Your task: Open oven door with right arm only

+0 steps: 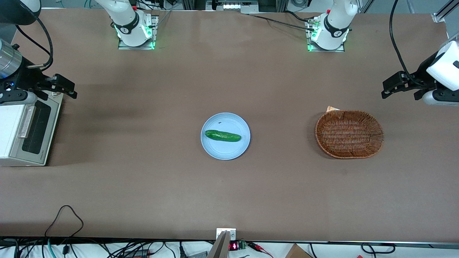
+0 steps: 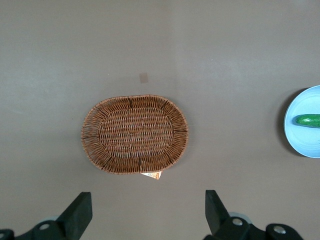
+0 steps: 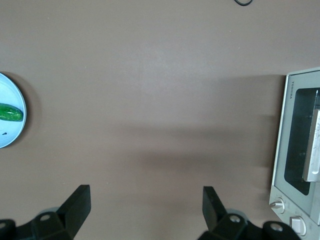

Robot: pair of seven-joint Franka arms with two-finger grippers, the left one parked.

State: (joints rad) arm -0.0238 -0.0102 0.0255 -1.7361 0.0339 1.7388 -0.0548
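The white toaster oven [image 1: 9, 125] stands at the working arm's end of the table. Its oven door [image 1: 36, 127] is shut, with dark glass and a silver bar handle [image 1: 25, 122]. The right arm's black gripper [image 1: 68, 89] hovers open above the oven's corner farthest from the front camera. It touches nothing. In the right wrist view the oven door [image 3: 299, 145] and handle [image 3: 314, 150] show off to one side of the gripper [image 3: 146, 197]. Its fingers [image 3: 79, 200] stand wide apart over bare table.
A blue plate [image 1: 215, 150] holding a cucumber [image 1: 222, 135] lies mid-table. A wicker basket [image 1: 320, 134] sits toward the parked arm's end. A black cable loop [image 1: 64, 215] lies near the table edge closest to the front camera.
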